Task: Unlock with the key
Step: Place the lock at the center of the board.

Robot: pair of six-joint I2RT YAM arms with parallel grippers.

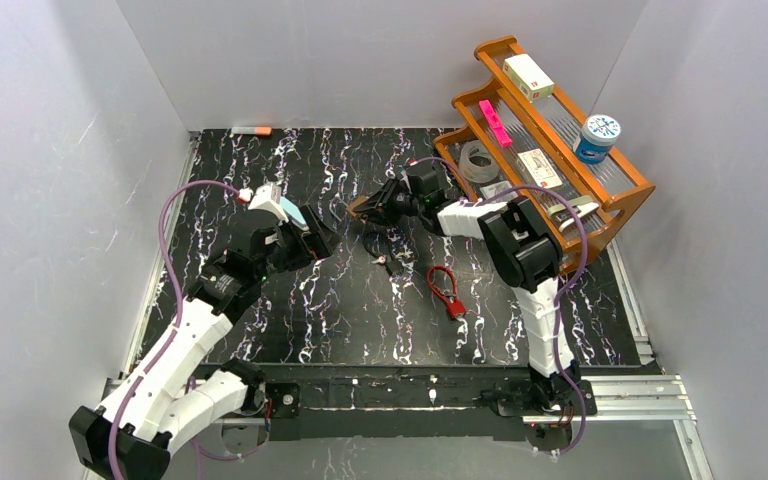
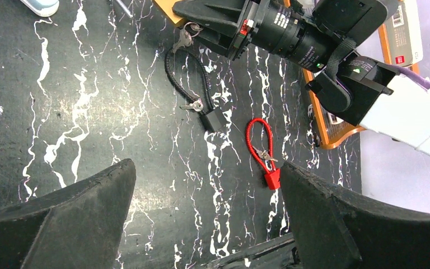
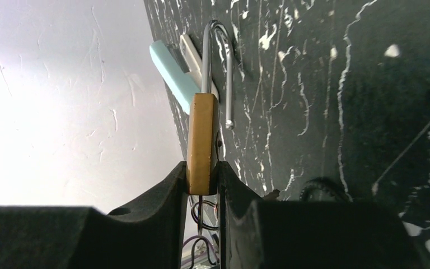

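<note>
My right gripper is shut on the body of a brass padlock and holds it up off the table. One leg of its steel shackle ends free beside the body, so the shackle stands out of the lock. In the left wrist view a key on a ring dangles under the padlock, next to the right gripper. My left gripper hovers open and empty over the marble mat, to the left of the right gripper.
A black cable lock with a small key lies on the mat, and a red cable lock lies near it. A wooden rack with boxes, tape and a tub stands at the right. A teal and white object lies at the left.
</note>
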